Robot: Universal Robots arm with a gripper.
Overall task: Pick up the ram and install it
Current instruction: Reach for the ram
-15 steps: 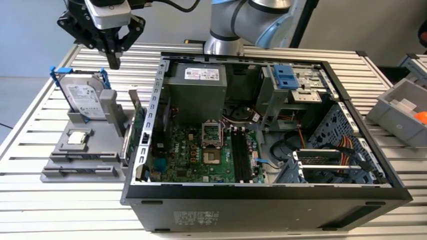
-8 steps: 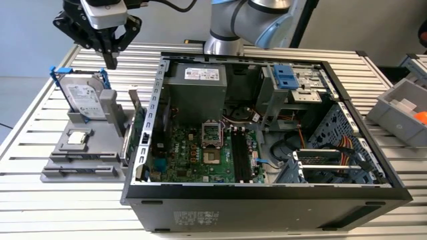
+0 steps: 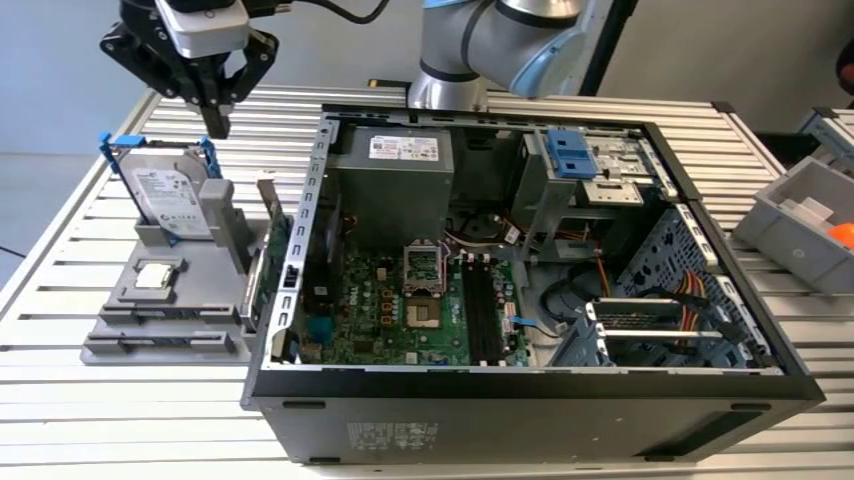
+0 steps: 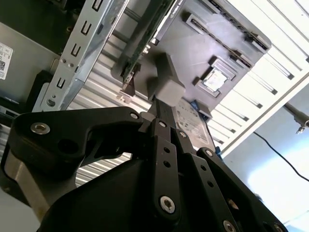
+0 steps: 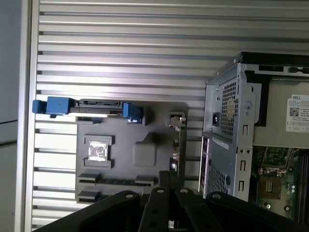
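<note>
Silver slatted worktop (image 3: 134, 420) carries an open computer case (image 3: 534, 430) at the front. Just beside it, on the exterior view's left, lies a grey tray (image 3: 187, 298). The ram (image 5: 116, 181) seems to be the thin dark strip standing on edge in a tray slot. Behind it a hard drive (image 3: 174, 200) stands upright. Above that hangs the tool (image 3: 214, 128), its fingers pressed together.

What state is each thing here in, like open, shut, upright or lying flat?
Gripper: shut, above the gray holder.
Computer case: on its side, open.
Hard drive: upright in the holder.
Green card: on edge between holder and case.
Chip: flat in the holder.
</note>
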